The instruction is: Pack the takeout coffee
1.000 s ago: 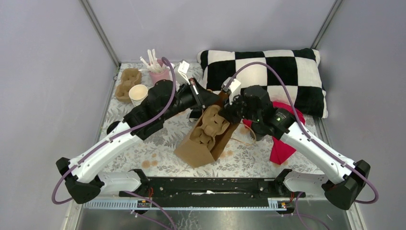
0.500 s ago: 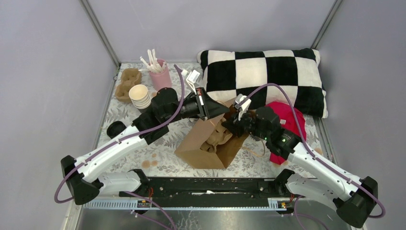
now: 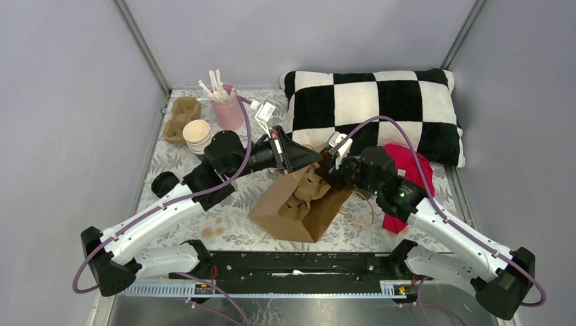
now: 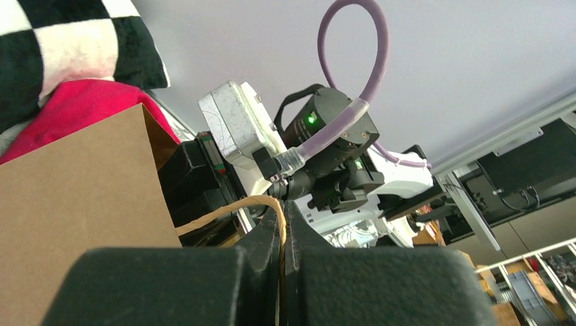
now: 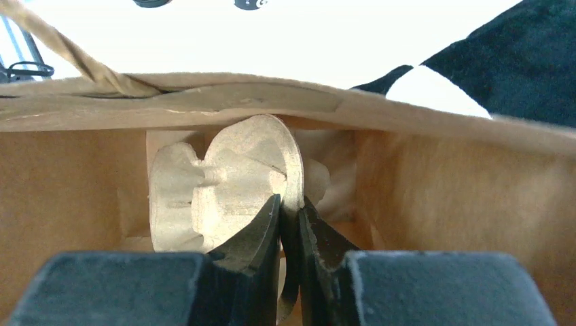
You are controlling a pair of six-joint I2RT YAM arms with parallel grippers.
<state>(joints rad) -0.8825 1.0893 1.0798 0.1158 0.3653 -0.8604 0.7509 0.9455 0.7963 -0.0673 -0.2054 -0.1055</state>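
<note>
Beige moulded-pulp cup carrier (image 5: 224, 183) is being seated in the brown paper bag (image 5: 435, 183).
Right tool (image 5: 289, 210) is clamped on its rim, left tool (image 4: 282, 234) on the twisted-paper handle (image 4: 224, 209); the mouth is best held taut, the carrier level.

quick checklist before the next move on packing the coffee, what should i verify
1. Left fingers gripping the bag handle: ok, shut on the twine.
2. Right fingers gripping the pulp carrier: ok, pinching its rim.
3. Pulp carrier inside the paper bag: ok. Whether it sits flat on the bottom: cannot tell.
4. Paper bag standing upright: not ok, it leans.
5. Takeout coffee packed: not ok, it sits on the table left of the bag, outside it.
</note>
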